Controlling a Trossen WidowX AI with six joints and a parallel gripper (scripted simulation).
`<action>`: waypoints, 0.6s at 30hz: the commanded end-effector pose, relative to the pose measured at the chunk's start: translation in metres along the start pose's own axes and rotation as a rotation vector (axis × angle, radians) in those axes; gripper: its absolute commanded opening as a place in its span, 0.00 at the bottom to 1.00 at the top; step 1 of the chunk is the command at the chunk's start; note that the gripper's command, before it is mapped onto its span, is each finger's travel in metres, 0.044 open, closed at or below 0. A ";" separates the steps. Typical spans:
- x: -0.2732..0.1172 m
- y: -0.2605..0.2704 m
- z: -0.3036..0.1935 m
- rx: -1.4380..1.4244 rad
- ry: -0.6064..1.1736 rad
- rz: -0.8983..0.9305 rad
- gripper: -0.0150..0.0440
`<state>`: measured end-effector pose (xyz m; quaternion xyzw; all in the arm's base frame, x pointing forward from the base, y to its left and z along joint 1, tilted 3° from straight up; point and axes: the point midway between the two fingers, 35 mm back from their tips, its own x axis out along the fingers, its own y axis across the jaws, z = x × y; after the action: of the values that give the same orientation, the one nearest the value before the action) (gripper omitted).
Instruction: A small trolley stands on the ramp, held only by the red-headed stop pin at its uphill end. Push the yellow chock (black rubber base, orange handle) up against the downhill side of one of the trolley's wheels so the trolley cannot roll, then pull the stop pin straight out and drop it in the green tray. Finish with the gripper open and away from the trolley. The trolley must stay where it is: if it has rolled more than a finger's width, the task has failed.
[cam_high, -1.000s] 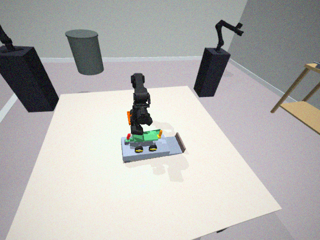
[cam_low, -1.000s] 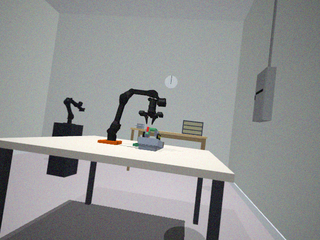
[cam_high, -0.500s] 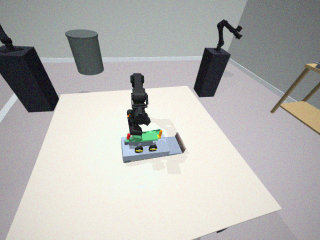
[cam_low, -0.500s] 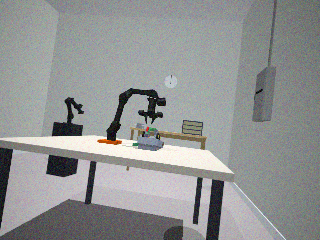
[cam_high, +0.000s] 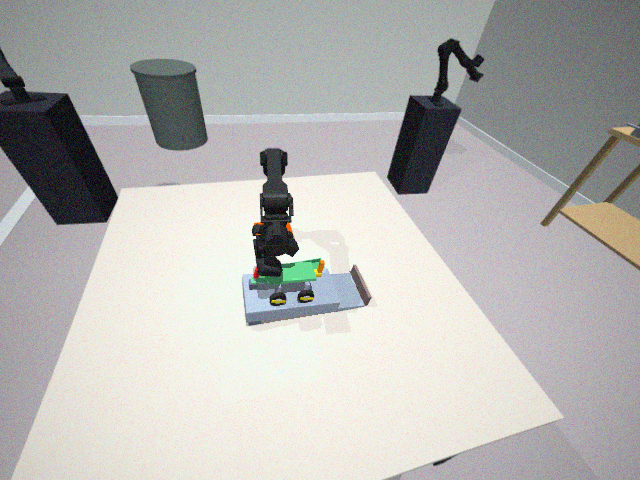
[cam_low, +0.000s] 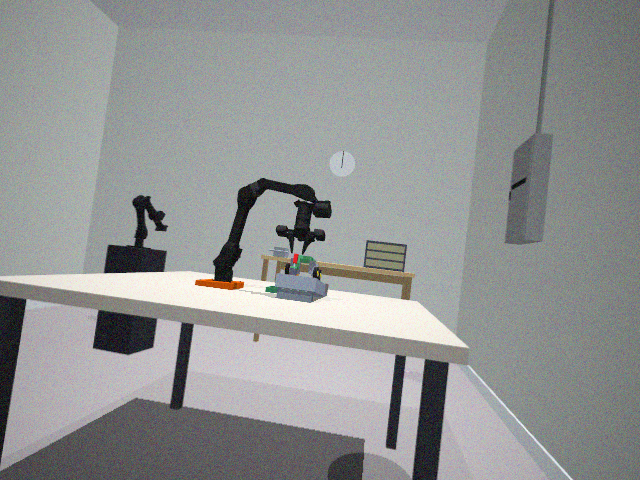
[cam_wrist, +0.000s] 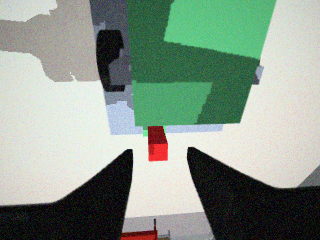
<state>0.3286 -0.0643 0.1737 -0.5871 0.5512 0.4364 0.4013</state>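
Observation:
The green-topped trolley (cam_high: 294, 273) (cam_low: 306, 259) (cam_wrist: 215, 25) stands on the blue-grey ramp (cam_high: 294, 313) (cam_low: 300, 283) (cam_wrist: 120, 121). The red-headed stop pin (cam_high: 255, 273) (cam_low: 295, 258) (cam_wrist: 158, 152) stands at the trolley's uphill end. My gripper (cam_low: 298, 252) (cam_wrist: 160, 153) is open and empty, pointing down above the pin, its fingers on either side of the red head in the wrist view. The chock (cam_high: 321, 266) shows its orange handle and some yellow at the trolley's downhill end; its base and wheel contact are hidden. The green tray (cam_low: 270, 289) lies beside the ramp.
A brown end board (cam_high: 361, 285) stands at the ramp's low end. The arm's orange base plate (cam_low: 219, 284) sits on the table (cam_high: 206, 392) (cam_low: 129, 289). Other arms on dark pedestals and a grey bin (cam_high: 173, 108) stand beyond the table.

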 end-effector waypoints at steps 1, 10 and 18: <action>0.003 0.001 0.000 -0.006 0.006 0.004 0.58; 0.014 0.000 0.000 -0.006 0.006 0.004 0.58; 0.025 -0.001 0.000 -0.006 0.007 0.004 0.58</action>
<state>0.3308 -0.0700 0.1554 -0.5882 0.5505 0.4351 0.4020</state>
